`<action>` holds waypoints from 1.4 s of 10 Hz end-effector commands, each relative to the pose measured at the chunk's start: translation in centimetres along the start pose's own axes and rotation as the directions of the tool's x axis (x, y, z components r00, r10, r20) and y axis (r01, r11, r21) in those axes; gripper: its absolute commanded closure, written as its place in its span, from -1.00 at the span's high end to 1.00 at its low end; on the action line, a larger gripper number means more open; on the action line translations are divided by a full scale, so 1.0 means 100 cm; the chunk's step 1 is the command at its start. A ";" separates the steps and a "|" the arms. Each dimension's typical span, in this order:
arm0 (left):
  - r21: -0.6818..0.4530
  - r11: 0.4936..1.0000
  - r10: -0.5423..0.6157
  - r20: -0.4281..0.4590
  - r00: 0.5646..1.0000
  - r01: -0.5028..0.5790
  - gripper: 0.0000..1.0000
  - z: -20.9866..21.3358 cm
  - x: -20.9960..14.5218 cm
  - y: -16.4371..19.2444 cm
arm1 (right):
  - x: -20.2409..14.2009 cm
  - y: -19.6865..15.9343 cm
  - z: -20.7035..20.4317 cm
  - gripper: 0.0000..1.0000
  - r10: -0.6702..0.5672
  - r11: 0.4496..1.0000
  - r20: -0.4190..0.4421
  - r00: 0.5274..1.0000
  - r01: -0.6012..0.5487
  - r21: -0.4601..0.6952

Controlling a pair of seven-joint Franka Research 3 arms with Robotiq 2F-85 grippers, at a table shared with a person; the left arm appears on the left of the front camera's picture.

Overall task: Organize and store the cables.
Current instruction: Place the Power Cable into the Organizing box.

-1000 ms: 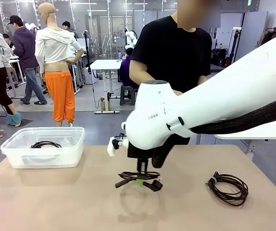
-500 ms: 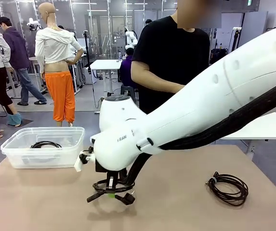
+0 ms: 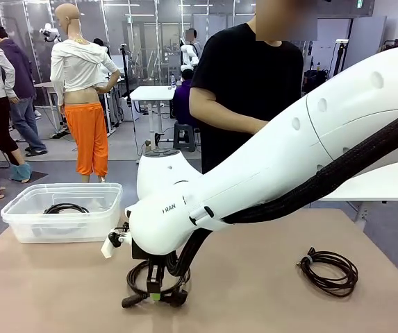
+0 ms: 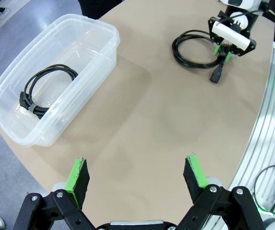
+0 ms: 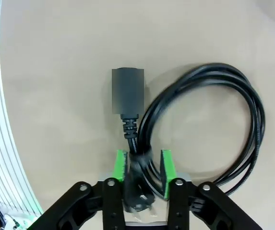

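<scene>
On the tan tabletop [image 3: 289,305], one black coiled cable [image 3: 65,207] lies stored in the clear plastic tub [image 3: 18,225] far left, the right gripper [image 5: 143,162] clamps a thick plug-ended black coil [image 5: 233,105] near centre-left, another dark coil [image 3: 328,271] waits at right, and the left gripper [image 4: 136,167] gapes empty.

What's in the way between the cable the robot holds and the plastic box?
Nothing visible. Only bare table lies between the cable in the right pincer and the open-topped box, which holds one coil.

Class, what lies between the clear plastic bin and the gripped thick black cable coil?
Only bare tan tabletop between bin and coil, per left wrist view.
</scene>
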State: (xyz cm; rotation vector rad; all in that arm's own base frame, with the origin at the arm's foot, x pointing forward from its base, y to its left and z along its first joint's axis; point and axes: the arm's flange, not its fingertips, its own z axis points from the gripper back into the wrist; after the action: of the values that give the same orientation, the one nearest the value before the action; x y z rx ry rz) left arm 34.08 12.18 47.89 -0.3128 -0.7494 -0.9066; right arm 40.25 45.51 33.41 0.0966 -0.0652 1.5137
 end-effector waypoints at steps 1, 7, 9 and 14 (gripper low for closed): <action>0.014 1.000 0.011 -0.012 1.000 -0.011 1.00 -0.001 0.001 0.002 | -0.009 0.006 0.006 0.36 -0.031 0.999 0.036 0.999 0.030 0.019; 0.014 1.000 0.011 -0.012 1.000 -0.011 1.00 -0.001 0.001 0.002 | -0.092 0.008 0.062 1.00 -0.131 0.991 0.183 0.974 0.135 -0.010; 0.014 1.000 0.011 -0.012 1.000 -0.011 1.00 -0.001 0.001 0.002 | -0.160 0.019 0.091 1.00 -0.146 0.987 0.288 0.946 0.161 -0.029; 0.014 1.000 0.011 -0.012 1.000 -0.011 1.00 -0.001 0.001 0.002 | -0.359 0.063 0.154 1.00 -0.300 0.918 0.497 0.814 0.388 -0.083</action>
State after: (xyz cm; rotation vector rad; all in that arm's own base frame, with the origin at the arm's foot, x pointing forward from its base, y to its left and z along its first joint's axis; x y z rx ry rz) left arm 34.08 12.24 47.88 -0.3132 -0.7502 -0.9053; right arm 35.30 12.56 45.65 0.3084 -0.5173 1.0878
